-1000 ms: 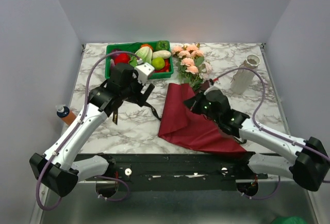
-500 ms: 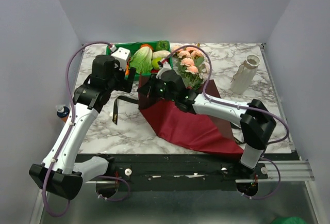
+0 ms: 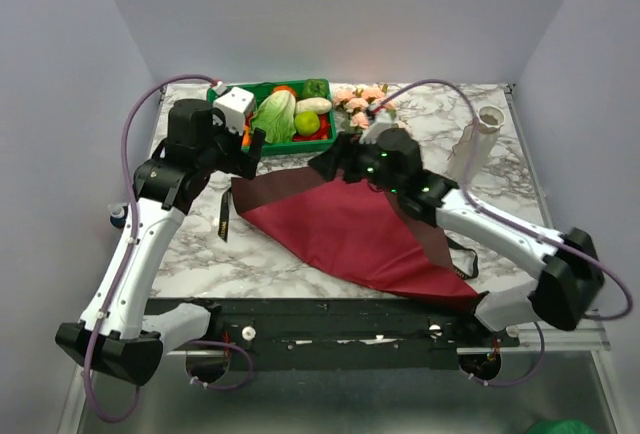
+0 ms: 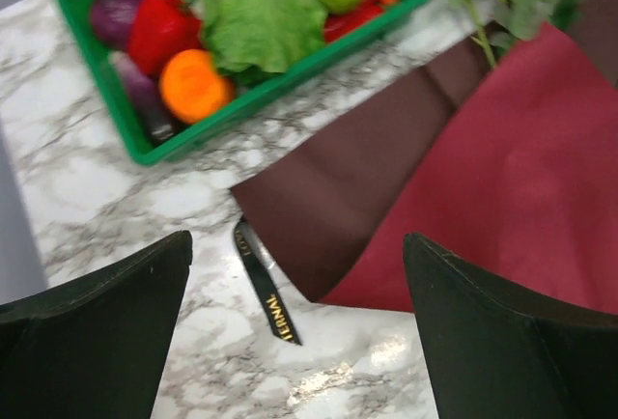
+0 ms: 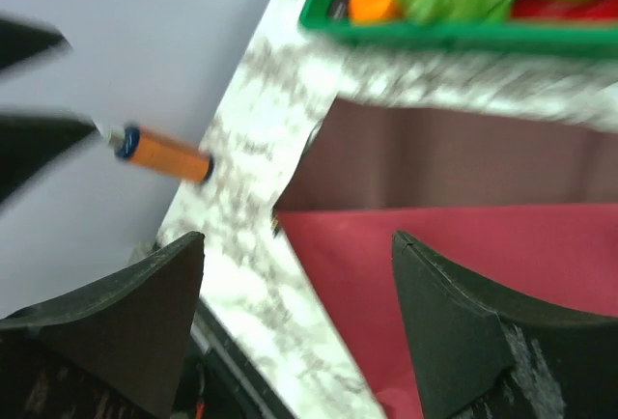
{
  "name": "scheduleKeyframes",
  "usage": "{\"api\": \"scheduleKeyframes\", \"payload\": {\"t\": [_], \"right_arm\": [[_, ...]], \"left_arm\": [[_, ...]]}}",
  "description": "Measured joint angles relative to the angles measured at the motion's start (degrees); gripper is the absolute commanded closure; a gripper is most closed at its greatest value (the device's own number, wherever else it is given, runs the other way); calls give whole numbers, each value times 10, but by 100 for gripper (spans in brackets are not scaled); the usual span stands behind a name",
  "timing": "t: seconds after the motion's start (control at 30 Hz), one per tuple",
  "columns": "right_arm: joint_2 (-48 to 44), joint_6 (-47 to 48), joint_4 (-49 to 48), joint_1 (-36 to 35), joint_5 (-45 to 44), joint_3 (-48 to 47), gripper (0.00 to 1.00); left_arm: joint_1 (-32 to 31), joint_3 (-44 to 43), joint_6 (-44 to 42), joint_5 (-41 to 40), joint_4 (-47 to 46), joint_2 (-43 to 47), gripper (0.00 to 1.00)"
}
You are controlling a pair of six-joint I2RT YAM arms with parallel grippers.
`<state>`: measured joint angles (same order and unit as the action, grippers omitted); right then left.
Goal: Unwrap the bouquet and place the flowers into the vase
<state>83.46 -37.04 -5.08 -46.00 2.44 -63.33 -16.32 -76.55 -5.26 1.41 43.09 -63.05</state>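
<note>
So: the unwrap looks about done. The paper (image 3: 350,229) lies opened flat on the table (image 3: 250,249), dark red inside with a browner folded flap at its far-left corner. The ribbon (image 4: 266,293) is off and lies loose on the marble by that corner, black with gold lettering. A second dark strip sits at the paper's near-right edge, too small to read.

The flowers (image 3: 362,104) are at the far side, just right of the tray (image 4: 290,76). They are peach-pink blooms, and the green stems and leaves run down onto the paper's far edge. The right arm hides only the lower part of them from above, and the left wrist view catches only stems and leaves at the top right. I can't tell whether they're fully clear of the paper.

The vase (image 3: 478,144) stands at the far right, well apart from the flowers. It is off-white with a narrow neck, and nothing is in it.

The left gripper (image 4: 297,240) has its fingers spread wide and holds nothing. It hovers over the flap corner and ribbon, near the tray. The right gripper (image 5: 297,237) is also spread with nothing between the fingers, and sits above the paper's far edge pointing left. The bottle (image 5: 164,153) shows in its view at the left table edge.

The likely next step is the flowers. One gripper would need to close on the thin stems low down, lift them off the paper and carry them right. The stems would have to go upright into that small neck, so aim matters. The thin stems may slip, and the light vase could tip.
</note>
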Motion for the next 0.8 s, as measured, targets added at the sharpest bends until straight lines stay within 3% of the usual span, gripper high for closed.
{"api": "scheduleKeyframes", "payload": {"t": [0.2, 0.4, 0.53, 0.8], "right_arm": [[-178, 23, 32, 124, -25, 83, 19], [-251, 46, 76, 157, -32, 108, 23], [-274, 47, 89, 157, -32, 142, 24], [-310, 41, 109, 159, -32, 192, 28]], "left_arm": [[-22, -30, -57, 175, 22, -118, 1], [-65, -94, -137, 298, 60, -332, 3], [-80, -204, -185, 346, 96, -477, 5], [-87, -339, -242, 370, 140, -624, 10]]}}
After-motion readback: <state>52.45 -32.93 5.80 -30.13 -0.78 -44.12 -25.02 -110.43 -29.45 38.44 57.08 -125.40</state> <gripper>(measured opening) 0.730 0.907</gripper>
